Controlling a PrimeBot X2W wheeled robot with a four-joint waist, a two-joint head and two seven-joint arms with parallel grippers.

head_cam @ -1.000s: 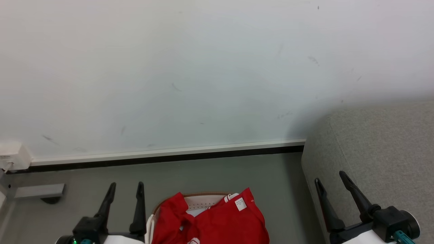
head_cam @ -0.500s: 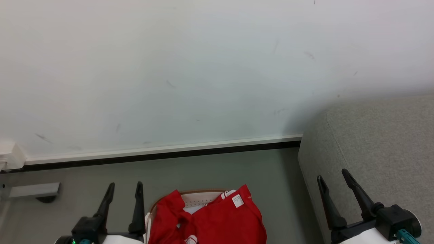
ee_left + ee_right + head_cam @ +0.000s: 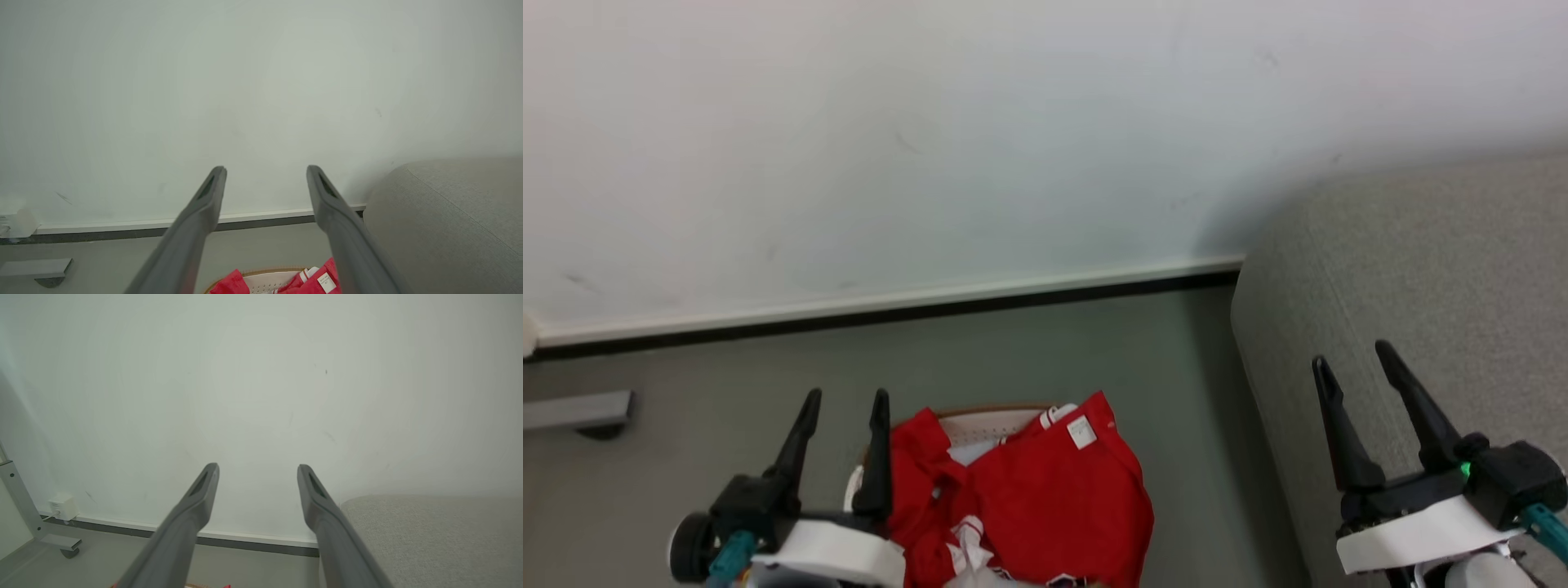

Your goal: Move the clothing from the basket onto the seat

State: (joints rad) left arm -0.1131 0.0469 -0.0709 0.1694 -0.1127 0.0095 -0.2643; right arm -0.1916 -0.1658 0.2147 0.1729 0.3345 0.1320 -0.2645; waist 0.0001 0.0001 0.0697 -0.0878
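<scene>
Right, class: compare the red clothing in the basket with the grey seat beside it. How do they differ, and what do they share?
Colour: the clothing is bright red with white trim; the seat is plain light grey. Size: the clothing is a small heap in the basket; the seat is far bigger. State: the clothing lies crumpled; the seat's surface is smooth. Shared: both are fabric.
</scene>
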